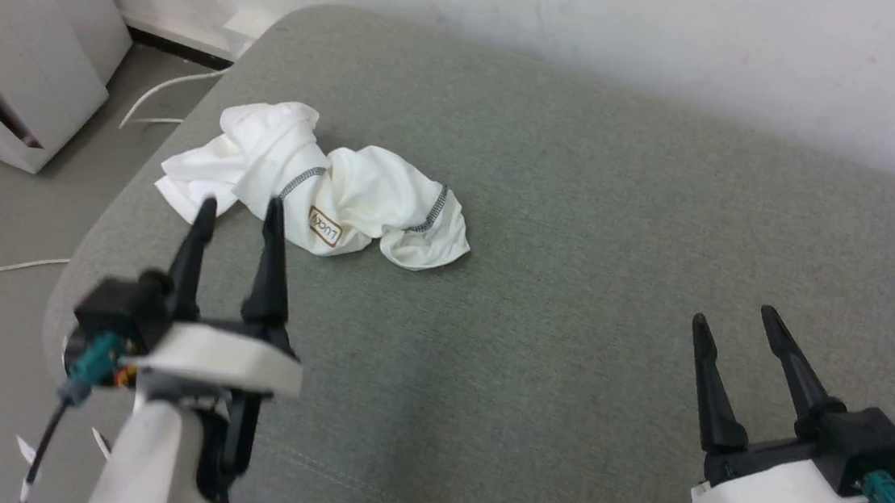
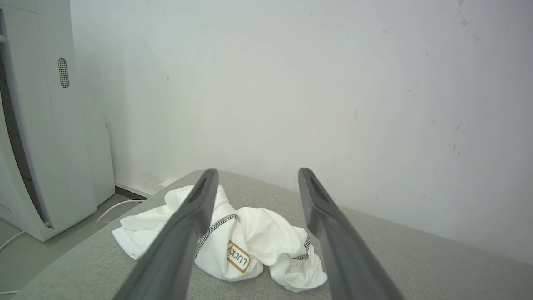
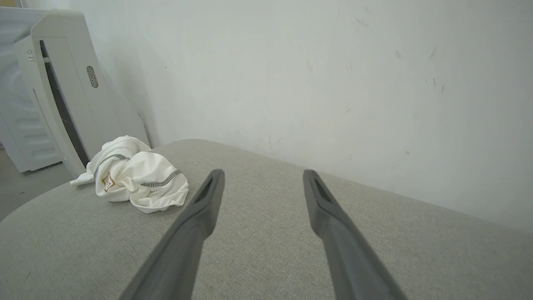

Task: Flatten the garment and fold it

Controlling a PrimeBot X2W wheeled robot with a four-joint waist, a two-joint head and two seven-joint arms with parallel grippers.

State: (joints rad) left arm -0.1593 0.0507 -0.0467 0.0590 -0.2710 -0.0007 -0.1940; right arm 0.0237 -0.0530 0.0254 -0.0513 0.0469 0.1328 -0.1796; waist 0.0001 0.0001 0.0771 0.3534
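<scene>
The white T-shirt point(image 1: 316, 183) lies crumpled at the upper left of the grey cushion point(image 1: 580, 214). The left gripper point(image 1: 241, 203) is just below it, fingers spread wide and empty. At the lower right, the right gripper point(image 1: 733, 315) is spread wide too, holding nothing.

A broad grey-green woven fabric surface with a rounded corner point(image 1: 594, 240) stands against a plain white painted wall point(image 1: 675, 53) marked with faint scuffs and specks. To the left stands a tall white plastic cabinet with a dark vertical slot and a small oval perforated grille point(image 2: 54, 125), possibly a floor-standing air conditioner. Below it is a smooth grey floor point(image 1: 13, 124), where a thin white cable point(image 1: 8, 269) lies in loose loops. A narrow dark skirting strip point(image 1: 178, 48) runs along the foot of the wall. The light is soft and even.
</scene>
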